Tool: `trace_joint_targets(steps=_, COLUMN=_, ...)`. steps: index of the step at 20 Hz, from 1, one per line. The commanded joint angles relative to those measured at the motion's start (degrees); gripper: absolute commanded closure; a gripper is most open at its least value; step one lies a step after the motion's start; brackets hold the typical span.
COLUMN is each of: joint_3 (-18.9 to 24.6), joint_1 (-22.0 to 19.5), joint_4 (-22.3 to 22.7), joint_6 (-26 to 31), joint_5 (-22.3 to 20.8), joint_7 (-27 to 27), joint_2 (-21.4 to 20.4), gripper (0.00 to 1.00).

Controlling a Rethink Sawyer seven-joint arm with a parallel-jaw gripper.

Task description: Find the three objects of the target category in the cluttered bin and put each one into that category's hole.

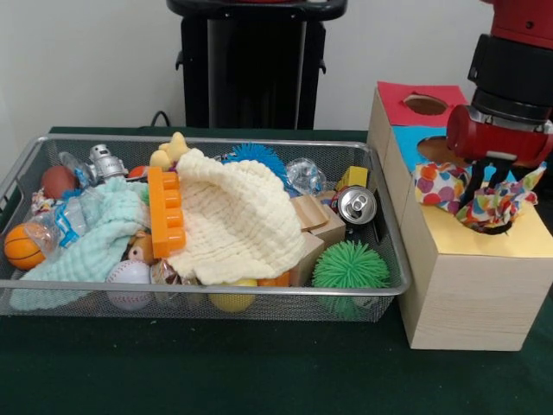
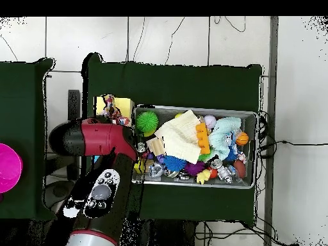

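Arm (image 1: 515, 60) upright over yellow-topped hole (image 1: 494, 226); tool (image 1: 486, 192) pointing down, fingers clamped on printed cloth (image 1: 449, 186).

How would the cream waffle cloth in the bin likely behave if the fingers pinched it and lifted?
The cream waffle cloth drapes in soft folds over the blocks beneath, so it would probably hang limp rather than hold shape. It looks thin and light for its spread. Its edge rests against the orange toy brick, so a lift might nudge or drag that piece.
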Motion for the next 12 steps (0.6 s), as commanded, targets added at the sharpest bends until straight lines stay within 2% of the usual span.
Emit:
trace_joint_targets(steps=1, joint_3=8.4, joint_1=-1.8, joint_4=2.3, joint_6=4.9, joint_5=0.2, joint_7=6.4, joint_2=-2.1, gripper=1.0)
trace_joint_targets(steps=2, joint_3=8.3, joint_1=-1.8, joint_4=1.8, joint_6=5.2, joint_5=0.1, joint_7=6.3, joint_2=-1.9, gripper=1.0)
trace_joint_targets(steps=3, joint_3=8.4, joint_1=-2.1, joint_4=1.8, joint_6=5.0, joint_5=-0.2, joint_7=6.2, joint_2=-1.9, gripper=0.0)
trace_joint_targets(steps=12, joint_3=8.0, joint_1=-2.9, joint_4=0.4, joint_6=5.0, joint_5=-0.8, joint_7=6.3, joint_2=-1.0, gripper=0.0)
